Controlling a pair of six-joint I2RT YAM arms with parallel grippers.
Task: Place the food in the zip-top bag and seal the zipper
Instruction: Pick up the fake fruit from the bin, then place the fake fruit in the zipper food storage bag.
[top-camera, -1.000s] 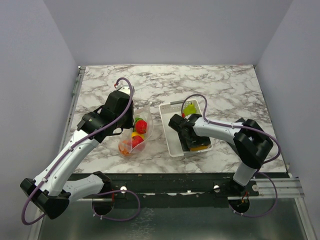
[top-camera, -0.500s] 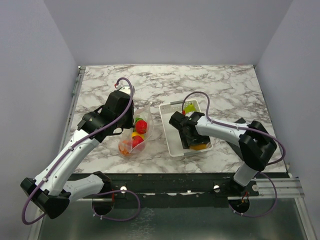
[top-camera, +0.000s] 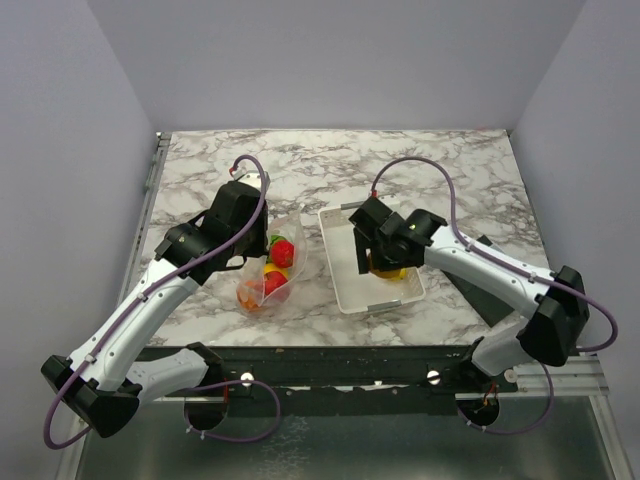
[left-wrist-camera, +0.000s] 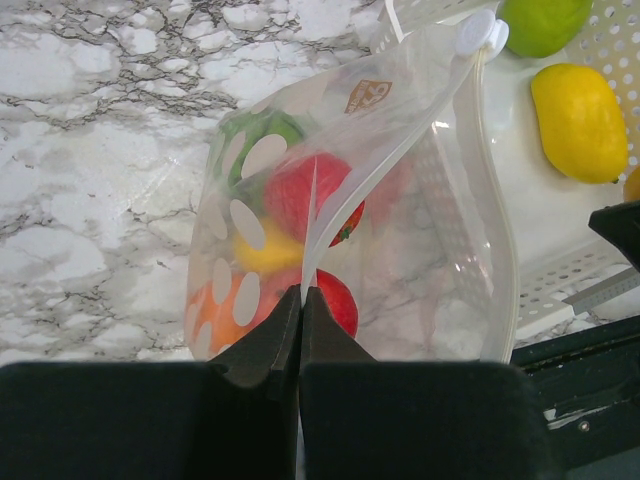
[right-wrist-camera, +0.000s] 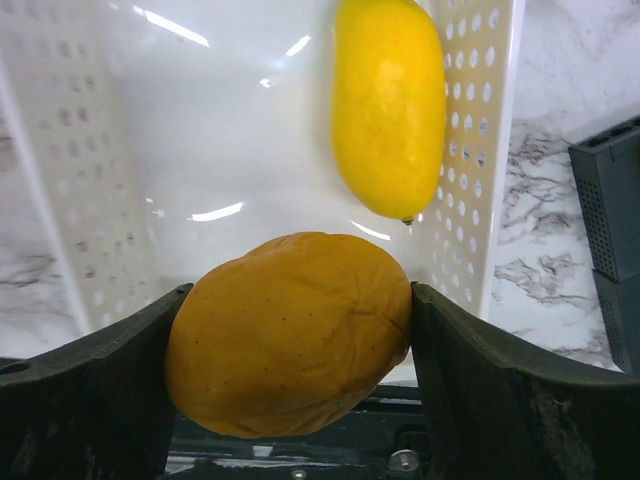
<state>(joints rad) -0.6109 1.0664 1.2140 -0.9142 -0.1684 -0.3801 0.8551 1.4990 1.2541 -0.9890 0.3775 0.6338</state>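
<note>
right gripper (right-wrist-camera: 296, 300) clamped on orange fruit (right-wrist-camera: 290, 340), fruit wedged between both fingers over white basket (right-wrist-camera: 70, 150); left gripper (left-wrist-camera: 301, 305) pinched tight on zip-top bag (left-wrist-camera: 440, 220) edge, bag spreading ahead of tips

Robot lab cell, plain walls (top-camera: 60, 150) round marble-print tabletop (top-camera: 330, 165), 2 arms (top-camera: 150, 300) bolted to front rail (top-camera: 350, 362)

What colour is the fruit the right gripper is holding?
The fruit in the right gripper is orange; the right wrist view shows it best.
</note>
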